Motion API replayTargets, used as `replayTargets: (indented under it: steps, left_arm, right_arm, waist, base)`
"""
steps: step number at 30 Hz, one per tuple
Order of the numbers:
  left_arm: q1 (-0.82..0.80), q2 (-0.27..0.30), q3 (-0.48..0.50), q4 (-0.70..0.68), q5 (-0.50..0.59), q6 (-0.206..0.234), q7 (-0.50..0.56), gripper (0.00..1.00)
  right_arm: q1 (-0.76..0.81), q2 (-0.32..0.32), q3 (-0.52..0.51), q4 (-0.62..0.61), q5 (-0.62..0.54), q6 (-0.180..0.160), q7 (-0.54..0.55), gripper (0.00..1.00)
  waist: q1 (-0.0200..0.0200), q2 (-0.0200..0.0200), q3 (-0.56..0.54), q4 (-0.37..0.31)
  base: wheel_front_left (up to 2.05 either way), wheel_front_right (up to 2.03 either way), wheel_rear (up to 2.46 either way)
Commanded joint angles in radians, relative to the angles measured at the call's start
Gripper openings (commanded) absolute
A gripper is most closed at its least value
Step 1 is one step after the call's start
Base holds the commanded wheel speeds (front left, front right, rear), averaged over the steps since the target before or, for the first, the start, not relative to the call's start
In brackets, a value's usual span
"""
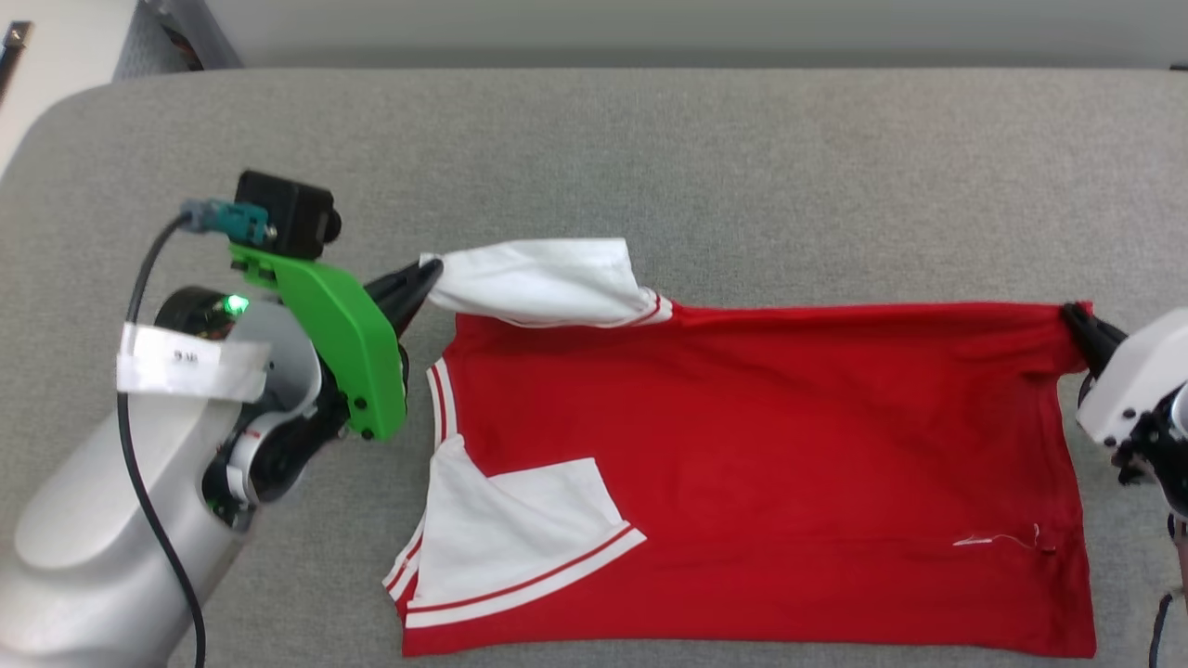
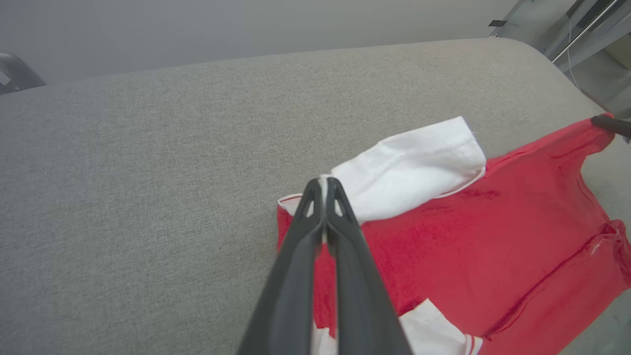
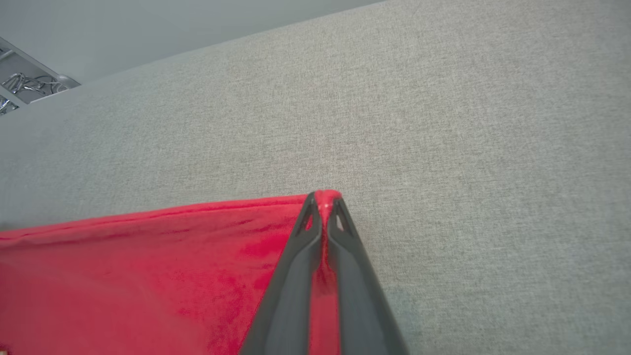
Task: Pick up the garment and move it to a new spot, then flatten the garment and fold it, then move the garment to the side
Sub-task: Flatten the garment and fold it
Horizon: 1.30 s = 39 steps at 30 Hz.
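Observation:
The garment (image 1: 761, 464), a red T-shirt with white striped-trim sleeves, lies spread sideways on the grey cushion. My left gripper (image 1: 429, 272) is shut on the tip of the far white sleeve (image 1: 543, 281); in the left wrist view that gripper (image 2: 324, 181) pinches white cloth between its fingertips. At the far right, my right gripper (image 1: 1075, 315) is shut on the garment's far hem corner, and the right wrist view shows red fabric (image 3: 148, 266) caught between that gripper's (image 3: 324, 197) tips. The far edge runs taut between the two grips. The near sleeve (image 1: 506, 529) lies folded over the body.
The grey upholstered surface (image 1: 650, 158) extends far beyond the garment at the back and left. Its rounded corner (image 1: 56, 121) is at the upper left. A loose white thread (image 1: 998, 539) lies near the hem. A metal frame (image 3: 24, 84) stands off the surface's edge.

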Motion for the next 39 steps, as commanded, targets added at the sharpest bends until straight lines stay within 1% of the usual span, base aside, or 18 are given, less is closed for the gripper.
replayTargets:
  steps: [1,10,12,16,22,28,32,36,37,38,39]
  left_arm:
    - [0.038,0.01,0.003,-0.019,-0.01,0.014,-0.011,0.0]
    - [0.245,0.067,-0.004,-0.133,-0.033,0.086,-0.052,0.0]
    - [0.292,0.072,-0.007,-0.15,-0.048,0.098,-0.056,0.0]
    - [0.366,0.086,-0.027,-0.169,-0.065,0.107,-0.054,0.0]
    - [0.412,0.084,-0.073,-0.149,-0.055,0.098,-0.042,0.0]
    - [0.424,0.067,-0.104,-0.097,-0.035,0.102,-0.042,0.0]
    - [0.426,0.048,-0.118,-0.045,-0.033,0.083,-0.053,0.0]
    - [0.421,0.022,-0.134,-0.004,-0.031,0.06,-0.06,0.0]
    - [0.42,0.016,-0.137,0.004,-0.031,0.055,-0.061,0.0]
    - [0.418,0.009,-0.142,0.015,-0.029,0.05,-0.063,0.0]
    - [0.416,0.004,-0.148,0.026,-0.025,0.045,-0.063,0.3]
  right_arm:
    - [0.036,-0.001,-0.004,-0.018,0.016,-0.001,-0.016,0.0]
    - [0.224,-0.022,0.016,-0.125,0.103,-0.001,-0.052,0.0]
    - [0.261,-0.029,0.023,-0.14,0.123,-0.001,-0.049,0.0]
    - [0.324,-0.035,0.03,-0.17,0.174,-0.001,-0.031,0.0]
    - [0.407,-0.071,0.068,-0.204,0.206,-0.001,-0.005,0.0]
    - [0.443,-0.118,0.105,-0.203,0.191,-0.001,0.011,0.0]
    - [0.446,-0.131,0.123,-0.195,0.185,-0.001,0.021,0.0]
    - [0.44,-0.131,0.142,-0.184,0.18,-0.001,0.013,0.0]
    - [0.438,-0.131,0.146,-0.181,0.179,-0.001,0.011,0.23]
    - [0.435,-0.132,0.151,-0.176,0.174,-0.001,0.006,0.71]
    - [0.433,-0.132,0.154,-0.169,0.169,-0.001,0.002,1.0]
  waist:
    - [0.0001,0.0,-0.048,0.016]
    - [0.0001,0.0,-0.096,0.028]
    - [0.0001,0.0,-0.1,0.03]
    - [0.0001,0.0,-0.105,0.032]
    - [0.0001,0.0,-0.092,0.034]
    - [0.0001,0.0,-0.075,0.028]
    - [0.0001,0.0,-0.068,0.023]
    - [0.0001,0.0,-0.061,0.02]
    - [0.0001,0.0,-0.059,0.02]
    - [0.0001,0.0,-0.058,0.019]
    - [0.0001,0.0,-0.059,0.019]
  base:
    - [0.0,0.0,0.0]
    - [0.0,0.0,0.0]
    - [0.0,0.0,0.0]
    - [0.0,0.0,0.0]
    - [0.0,0.0,0.0]
    - [0.0,0.0,0.0]
    - [0.0,0.0,0.0]
    - [0.0,0.0,0.0]
    - [0.0,0.0,0.0]
    - [0.0,0.0,0.0]
    - [0.0,0.0,0.0]
